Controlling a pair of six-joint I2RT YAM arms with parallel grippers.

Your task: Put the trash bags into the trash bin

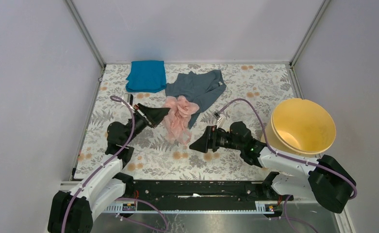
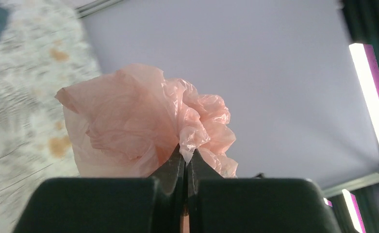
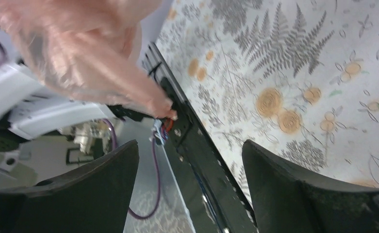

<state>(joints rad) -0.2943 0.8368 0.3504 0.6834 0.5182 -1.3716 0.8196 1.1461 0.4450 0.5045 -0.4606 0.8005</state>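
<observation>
The trash bag is a crumpled, filmy pink bunch near the middle of the surface. It is well apart from the trash bin, which stands at the right edge with nothing in the part of its inside that we can see.

We see the left gripper clamped on the bag's upper left edge. In the left wrist view its fingers meet with only a pinch of film between them, and the bag billows out beyond their tips. From above, the rest of the bag hangs down towards the near side. We cannot tell whether its lower end touches the surface.

The right gripper points at that lower end from the right, near it but apart. Its jaws stand wide with nothing between them. In the right wrist view the bag hangs ahead of the gripper, clear of both fingers.

Behind the bag lies a grey-blue garment, its near edge just beside the pink film. A folded bright blue cloth lies to its left, at the far edge.
</observation>
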